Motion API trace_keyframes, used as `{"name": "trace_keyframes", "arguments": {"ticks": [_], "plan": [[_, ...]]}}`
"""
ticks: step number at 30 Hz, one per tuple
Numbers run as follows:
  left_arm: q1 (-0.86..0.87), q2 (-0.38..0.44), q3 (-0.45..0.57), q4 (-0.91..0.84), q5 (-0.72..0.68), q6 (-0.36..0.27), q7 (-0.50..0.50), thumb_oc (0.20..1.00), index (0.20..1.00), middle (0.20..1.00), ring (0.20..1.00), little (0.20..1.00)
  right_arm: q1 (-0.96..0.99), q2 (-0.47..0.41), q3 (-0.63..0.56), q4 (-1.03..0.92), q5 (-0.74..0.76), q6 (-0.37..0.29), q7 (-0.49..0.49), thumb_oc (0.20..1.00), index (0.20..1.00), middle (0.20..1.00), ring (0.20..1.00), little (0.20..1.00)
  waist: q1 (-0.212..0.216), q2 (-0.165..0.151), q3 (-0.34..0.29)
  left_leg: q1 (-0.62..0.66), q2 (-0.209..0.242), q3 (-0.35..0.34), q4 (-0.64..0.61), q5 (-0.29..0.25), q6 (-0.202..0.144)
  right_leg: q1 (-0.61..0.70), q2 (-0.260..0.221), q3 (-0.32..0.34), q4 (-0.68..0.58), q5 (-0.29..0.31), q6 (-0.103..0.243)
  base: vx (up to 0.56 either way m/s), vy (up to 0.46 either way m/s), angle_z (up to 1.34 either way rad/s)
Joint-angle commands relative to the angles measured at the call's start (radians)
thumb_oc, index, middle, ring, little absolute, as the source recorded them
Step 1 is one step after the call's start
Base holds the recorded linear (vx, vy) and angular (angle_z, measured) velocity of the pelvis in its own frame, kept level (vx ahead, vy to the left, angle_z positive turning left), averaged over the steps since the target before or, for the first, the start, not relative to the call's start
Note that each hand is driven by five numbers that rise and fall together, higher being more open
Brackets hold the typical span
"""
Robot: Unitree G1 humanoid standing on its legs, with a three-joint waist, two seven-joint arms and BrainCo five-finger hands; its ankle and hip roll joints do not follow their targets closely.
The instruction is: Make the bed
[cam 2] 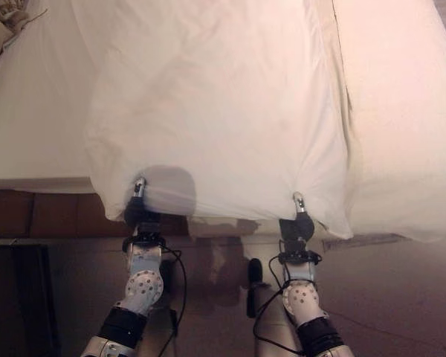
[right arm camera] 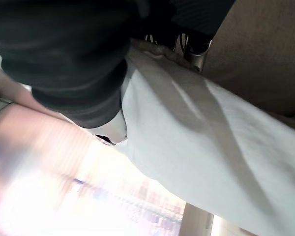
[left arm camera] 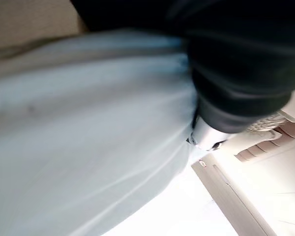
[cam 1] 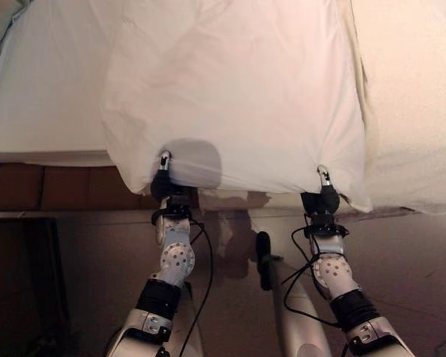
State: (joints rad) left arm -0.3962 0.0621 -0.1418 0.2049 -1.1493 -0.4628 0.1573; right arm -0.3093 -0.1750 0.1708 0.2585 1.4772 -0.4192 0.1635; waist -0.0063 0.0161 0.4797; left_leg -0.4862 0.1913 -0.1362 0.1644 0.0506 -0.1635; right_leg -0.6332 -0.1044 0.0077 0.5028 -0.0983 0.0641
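A: While you are looking down through the eye views, you are seeing a white duvet (cam 1: pixel 238 97) lying over the bed (cam 1: pixel 44 111), its near edge hanging past the mattress side toward six o'clock. The bare sheet is showing at nine o'clock, and a cream cover (cam 1: pixel 409 104) is lying at three o'clock, touching the duvet's side.

B: And the hands?

A: Your left hand (cam 1: pixel 162 178) is sitting at the duvet's near edge around seven o'clock, and your right hand (cam 1: pixel 325 192) at the same edge around five o'clock. Both forearms are reaching up from the bottom of the view, roughly parallel and well apart, wrists straight. One silver digit of each hand is lying on top of the cloth while the dark cover is sitting just below the hem, so each hand is pinching the edge.

B: Are the wrist views adding anything?

A: They are showing the underside the head camera is missing. In the left wrist view, the duvet (left arm camera: pixel 88 147) is draping past the dark ribbed cover, with a silver digit (left arm camera: pixel 206 135) pressing against the cloth. In the right wrist view, the cloth (right arm camera: pixel 211 157) is running under the cover, with silver fingers (right arm camera: pixel 196 51) curling over its fold. The remaining fingers are hidden beneath the fabric.
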Motion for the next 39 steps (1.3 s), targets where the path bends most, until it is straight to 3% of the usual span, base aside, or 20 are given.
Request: {"name": "trace_keyframes", "arguments": {"ticks": [1, 3, 4, 8, 10, 12, 15, 17, 19, 21, 23, 24, 25, 28, 30, 31, 32, 34, 35, 39], "plan": [[0.035, 0.096, 0.036, -0.062, 0.008, -0.079, -0.015, 0.200, 0.200, 0.200, 0.200, 0.200, 0.058, 0.015, -0.054, -0.089, 0.004, -0.057, 0.028, 0.200, 0.200, 0.200, 0.200, 0.200, 0.005, -0.032, -0.054, -0.021, -0.123, 0.076, 0.082, -0.034, 0.069, 0.212, -0.174, 0.089, -0.322, 0.212, 0.154, 0.11, 0.709, 0.43], [0.053, 0.102, 0.009, -0.053, -0.002, -0.060, -0.041, 0.200, 0.200, 0.200, 0.200, 0.200, 0.057, 0.020, -0.062, -0.093, -0.010, -0.056, 0.026, 0.200, 0.200, 0.200, 0.200, 0.200, -0.001, -0.025, -0.058, -0.032, -0.168, 0.101, 0.117, -0.070, 0.099, 0.236, -0.259, 0.054, -0.441, 0.367, 0.139, 0.15, 0.857, 0.61], [0.070, 0.110, 0.007, -0.053, 0.023, -0.051, -0.049, 0.200, 0.200, 0.200, 0.200, 0.200, 0.057, 0.021, -0.061, -0.088, -0.018, -0.050, 0.024, 0.200, 0.200, 0.200, 0.200, 0.200, 0.010, -0.020, -0.062, -0.031, -0.171, 0.120, 0.135, -0.089, 0.111, 0.240, -0.286, -0.017, -0.490, 0.392, 0.131, 0.12, 0.697, 0.58], [0.091, 0.112, 0.002, -0.039, 0.037, -0.030, -0.060, 0.200, 0.200, 0.200, 0.200, 0.200, 0.062, 0.025, -0.030, -0.086, -0.017, -0.045, 0.030, 0.200, 0.200, 0.200, 0.200, 0.200, -0.004, -0.022, -0.072, 0.017, -0.218, 0.153, 0.058, -0.065, 0.137, 0.234, -0.100, -0.032, -0.422, 0.193, 0.071, 0.03, 0.484, -0.22], [0.103, 0.108, 0.010, -0.050, 0.052, -0.026, -0.056, 0.200, 0.200, 0.200, 0.200, 0.200, 0.063, 0.030, -0.017, -0.071, -0.020, -0.043, 0.032, 0.200, 0.200, 0.200, 0.200, 0.200, -0.003, -0.035, -0.072, 0.059, -0.250, 0.171, -0.016, -0.048, 0.142, 0.219, 0.008, -0.068, -0.386, 0.140, 0.056, 0.01, 0.306, -0.23], [0.100, 0.100, 0.010, -0.045, 0.068, -0.024, -0.044, 0.200, 0.200, 0.200, 0.200, 0.200, 0.067, 0.028, -0.008, -0.075, -0.023, -0.052, 0.036, 0.200, 0.200, 0.200, 0.200, 0.200, -0.014, -0.049, -0.073, 0.078, -0.287, 0.181, -0.051, -0.033, 0.141, 0.187, 0.101, -0.036, -0.358, 0.133, 0.046, 0.03, 0.171, -0.30], [0.111, 0.086, 0.003, -0.041, 0.078, -0.018, -0.038, 0.200, 0.200, 0.200, 0.200, 0.200, 0.074, 0.021, -0.005, -0.072, -0.037, -0.060, 0.027, 0.200, 0.200, 0.200, 0.200, 0.200, -0.023, -0.049, -0.080, 0.105, -0.316, 0.192, -0.080, -0.032, 0.148, 0.194, 0.140, -0.048, -0.392, 0.144, 0.034, 0.06, 0.079, -0.11], [0.115, 0.079, -0.001, -0.046, 0.091, -0.016, -0.027, 0.200, 0.200, 0.200, 0.200, 0.200, 0.075, 0.003, -0.005, -0.072, -0.055, -0.060, 0.024, 0.200, 0.200, 0.200, 0.200, 0.200, -0.035, -0.028, -0.077, 0.110, -0.334, 0.187, -0.065, -0.043, 0.162, 0.155, 0.170, 0.001, -0.365, 0.153, 0.032, 0.09, 0.054, 0.04], [0.124, 0.061, -0.004, -0.044, 0.072, -0.016, -0.024, 0.200, 0.200, 0.200, 0.200, 0.200, 0.094, -0.006, -0.007, -0.078, -0.055, -0.054, 0.020, 0.200, 0.200, 0.200, 0.200, 0.200, -0.043, -0.014, -0.080, 0.096, -0.343, 0.198, -0.010, -0.067, 0.165, 0.176, 0.147, 0.005, -0.376, 0.150, 0.030, 0.07, 0.010, 0.05], [0.135, 0.053, 0.003, -0.049, 0.079, -0.018, -0.020, 0.200, 0.200, 0.200, 0.200, 0.200, 0.101, -0.013, -0.011, -0.079, -0.070, -0.053, 0.016, 0.200, 0.200, 0.200, 0.200, 0.200, -0.044, -0.009, -0.078, 0.078, -0.345, 0.213, 0.062, -0.087, 0.156, 0.185, 0.137, -0.002, -0.373, 0.143, 0.025, 0.03, -0.031, 0.08], [0.136, 0.037, -0.005, -0.047, 0.069, -0.028, -0.024, 0.200, 0.200, 0.200, 0.200, 0.200, 0.096, -0.049, -0.008, -0.070, -0.117, -0.040, 0.001, 0.200, 0.200, 0.200, 0.200, 0.200, -0.035, -0.004, -0.049, -0.004, -0.334, 0.230, 0.286, -0.014, 0.059, 0.223, 0.125, -0.010, -0.351, 0.124, 0.006, 0.01, -0.065, 0.12], [0.129, 0.031, -0.009, -0.036, 0.063, -0.031, -0.020, 0.200, 0.200, 0.200, 0.200, 0.200, 0.096, -0.056, -0.009, -0.066, -0.118, -0.034, 0.004, 0.200, 0.200, 0.200, 0.200, 0.200, -0.025, -0.005, -0.043, -0.032, -0.361, 0.189, 0.346, 0.007, 0.033, 0.227, 0.126, -0.006, -0.334, 0.119, -0.002, 0.02, -0.045, 0.29], [0.123, 0.028, -0.011, -0.031, 0.052, -0.034, -0.021, 0.200, 0.200, 0.200, 0.200, 0.200, 0.096, -0.059, -0.008, -0.061, -0.116, -0.031, 0.005, 0.200, 0.200, 0.200, 0.200, 0.200, -0.028, -0.008, -0.047, -0.042, -0.361, 0.177, 0.352, -0.003, 0.036, 0.229, 0.120, -0.010, -0.332, 0.122, -0.004, 0.05, -0.033, 0.22], [0.115, 0.038, -0.004, -0.040, 0.056, -0.038, -0.010, 0.200, 0.200, 0.200, 0.200, 0.200, 0.088, -0.056, -0.019, -0.053, -0.101, -0.045, 0.003, 0.200, 0.200, 0.200, 0.200, 0.200, -0.031, -0.025, -0.064, -0.038, -0.268, 0.131, 0.285, -0.056, 0.101, 0.236, 0.109, 0.011, -0.336, 0.099, -0.003, 0.07, 0.017, 0.00], [0.113, 0.042, 0.000, -0.048, 0.062, -0.044, 0.000, 0.200, 0.200, 0.200, 0.200, 0.200, 0.085, -0.053, -0.020, -0.051, -0.099, -0.048, 0.003, 0.200, 0.200, 0.200, 0.200, 0.200, -0.029, -0.036, -0.073, -0.034, -0.245, 0.093, 0.228, -0.055, 0.113, 0.225, 0.104, 0.022, -0.333, 0.095, -0.001, 0.07, 0.093, -0.09], [0.111, 0.056, 0.016, -0.063, 0.081, -0.063, 0.019, 0.200, 0.200, 0.200, 0.200, 0.200, 0.077, -0.049, -0.023, -0.045, -0.080, -0.059, 0.005, 0.200, 0.200, 0.200, 0.200, 0.200, -0.017, -0.049, -0.077, -0.017, -0.154, 0.002, 0.069, 0.020, 0.104, 0.200, 0.100, 0.045, -0.303, 0.079, 0.000, 0.11, 0.234, -0.10], [0.112, 0.065, 0.031, -0.066, 0.091, -0.070, 0.026, 0.200, 0.200, 0.200, 0.200, 0.200, 0.073, -0.047, -0.027, -0.040, -0.075, -0.063, 0.005, 0.200, 0.200, 0.200, 0.200, 0.200, -0.009, -0.050, -0.077, -0.009, -0.090, -0.030, -0.017, 0.083, 0.096, 0.196, 0.099, 0.059, -0.280, 0.058, 0.002, 0.10, 0.315, -0.16], [0.110, 0.070, 0.038, -0.065, 0.095, -0.072, 0.029, 0.200, 0.200, 0.200, 0.200, 0.200, 0.072, -0.046, -0.026, -0.037, -0.072, -0.064, 0.006, 0.200, 0.200, 0.200, 0.200, 0.200, -0.002, -0.046, -0.081, 0.004, -0.049, -0.031, -0.088, 0.127, 0.085, 0.180, 0.101, 0.067, -0.254, 0.046, 0.003, 0.08, 0.320, -0.05], [0.102, 0.075, 0.050, -0.054, 0.087, -0.080, 0.032, 0.200, 0.200, 0.200, 0.200, 0.200, 0.073, -0.041, -0.024, -0.031, -0.065, -0.064, 0.011, 0.200, 0.200, 0.200, 0.200, 0.200, -0.001, -0.028, -0.081, 0.055, 0.001, 0.041, -0.192, 0.146, 0.061, 0.170, 0.081, 0.063, -0.218, 0.021, 0.022, 0.07, 0.467, -0.09], [0.068, 0.081, 0.038, -0.023, 0.085, -0.099, 0.048, 0.200, 0.200, 0.200, 0.200, 0.200, 0.063, -0.023, -0.019, -0.011, -0.064, -0.067, 0.004, 0.200, 0.200, 0.200, 0.200, 0.200, 0.006, -0.018, -0.076, 0.039, -0.034, 0.067, -0.154, 0.109, 0.048, 0.152, 0.020, 0.069, -0.244, 0.069, 0.066, 0.02, 0.500, -0.33]]}}
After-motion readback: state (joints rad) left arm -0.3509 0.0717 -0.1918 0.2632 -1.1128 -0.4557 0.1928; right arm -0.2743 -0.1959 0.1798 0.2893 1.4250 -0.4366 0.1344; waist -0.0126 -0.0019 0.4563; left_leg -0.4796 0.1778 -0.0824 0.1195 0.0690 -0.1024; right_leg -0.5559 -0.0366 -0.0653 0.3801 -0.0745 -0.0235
